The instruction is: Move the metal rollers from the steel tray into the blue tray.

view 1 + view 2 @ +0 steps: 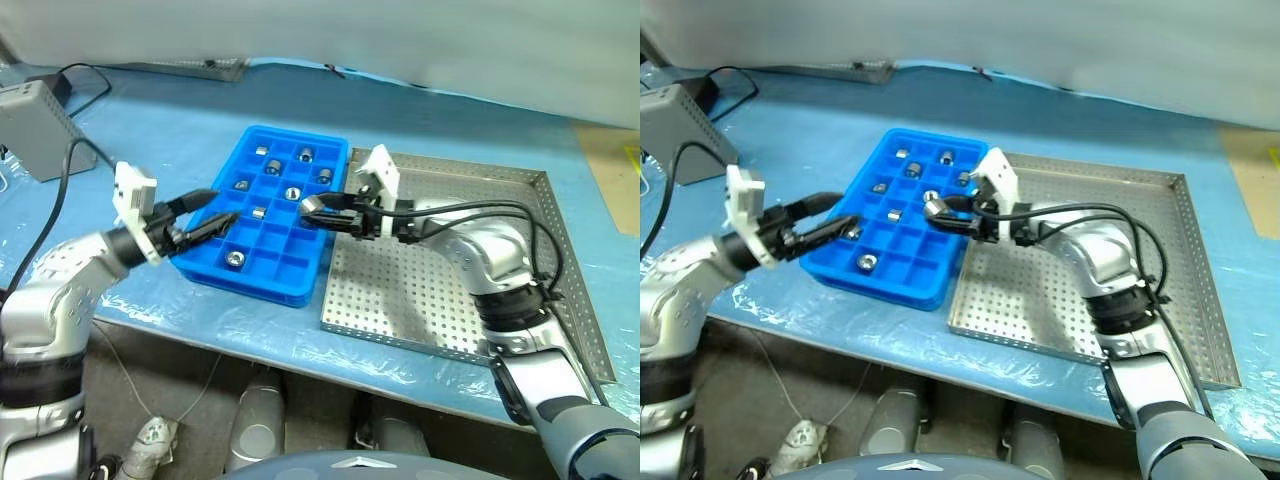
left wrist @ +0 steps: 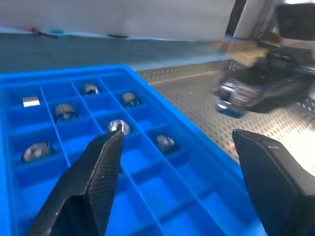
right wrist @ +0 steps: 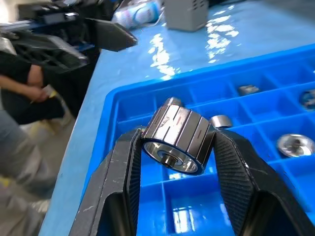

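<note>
Blue plastic covers the table, and on it the blue tray sits just left of the steel tray, their long edges touching or nearly so. Nine or so metal rollers lie in separate compartments of the blue tray, most in the far rows and one near the front left corner. What shows of the steel tray's dotted floor holds no rollers.

Reaching in from the right across the steel tray, the right gripper has its two black fingers clamped on a roller, one finger on each side of its ribbed wall, the dark centre hole facing the wrist camera. The held roller hangs above the right-hand columns of the blue tray, clear of the compartments.

At the tray's left edge the left gripper points in toward the middle with its fingers spread well apart and nothing between them. A grey box stands on the table at far left, with a black cable running from it.
</note>
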You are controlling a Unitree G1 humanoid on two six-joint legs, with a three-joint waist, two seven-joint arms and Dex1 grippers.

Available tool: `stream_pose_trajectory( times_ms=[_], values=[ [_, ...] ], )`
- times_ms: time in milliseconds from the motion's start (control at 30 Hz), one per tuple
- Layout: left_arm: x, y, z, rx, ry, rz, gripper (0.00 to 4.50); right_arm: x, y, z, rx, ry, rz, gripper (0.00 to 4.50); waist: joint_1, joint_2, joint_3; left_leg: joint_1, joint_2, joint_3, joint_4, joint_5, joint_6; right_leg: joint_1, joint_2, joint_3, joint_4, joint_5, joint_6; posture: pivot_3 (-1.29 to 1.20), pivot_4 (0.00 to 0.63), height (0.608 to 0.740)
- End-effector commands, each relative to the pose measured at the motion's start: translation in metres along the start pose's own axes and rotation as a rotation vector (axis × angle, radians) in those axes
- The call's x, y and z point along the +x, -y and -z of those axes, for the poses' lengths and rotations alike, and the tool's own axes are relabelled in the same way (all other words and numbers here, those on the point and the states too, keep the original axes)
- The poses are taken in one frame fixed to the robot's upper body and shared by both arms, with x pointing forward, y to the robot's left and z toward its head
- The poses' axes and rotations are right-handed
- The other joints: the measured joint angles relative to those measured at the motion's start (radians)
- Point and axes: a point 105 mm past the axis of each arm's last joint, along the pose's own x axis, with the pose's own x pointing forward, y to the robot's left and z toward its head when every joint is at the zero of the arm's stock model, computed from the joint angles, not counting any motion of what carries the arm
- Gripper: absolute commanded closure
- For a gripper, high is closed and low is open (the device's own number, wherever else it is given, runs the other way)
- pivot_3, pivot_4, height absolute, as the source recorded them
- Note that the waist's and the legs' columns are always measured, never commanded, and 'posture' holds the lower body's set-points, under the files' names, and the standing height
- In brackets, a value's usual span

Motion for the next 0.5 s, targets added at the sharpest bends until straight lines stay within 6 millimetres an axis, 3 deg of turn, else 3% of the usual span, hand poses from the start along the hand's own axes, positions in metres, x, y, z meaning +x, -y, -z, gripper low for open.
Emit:
stream_pose_trajectory(
  times_ms=[33,200,333,500],
  values=[
    [-0.001,0.014,-0.004,0.033,0.005,0.013,0.76,0.001,0.008,0.001,-0.048,-0.003,0.007,2.73,0.030,0.000,0.000,0.000,0.000,0.000,0.000,0.000,0.000,0.000,0.000,0.000,0.000,0.000,0.001,0.56,0.150,0.740],
    [0.003,0.020,-0.002,0.008,0.025,0.008,0.76,0.003,0.014,0.012,-0.067,-0.034,0.036,2.73,0.084,0.000,0.000,0.003,0.001,0.000,-0.001,0.001,-0.001,0.001,0.001,0.002,0.002,-0.004,0.006,0.55,0.150,0.740],
    [0.002,0.014,0.001,0.003,0.010,-0.003,0.76,-0.004,-0.009,0.010,-0.040,-0.013,-0.070,2.73,0.110,0.000,0.000,0.004,0.001,0.000,-0.001,0.001,-0.002,0.001,0.002,0.003,0.002,-0.003,0.005,0.54,0.150,0.740],
    [0.005,-0.001,0.002,0.003,0.003,-0.035,0.76,0.022,0.008,0.008,-0.050,0.018,0.030,2.73,0.109,0.000,0.000,0.005,0.002,0.000,-0.001,0.002,-0.003,0.000,0.003,0.004,0.004,-0.002,0.005,0.52,0.150,0.740]
  ],
)
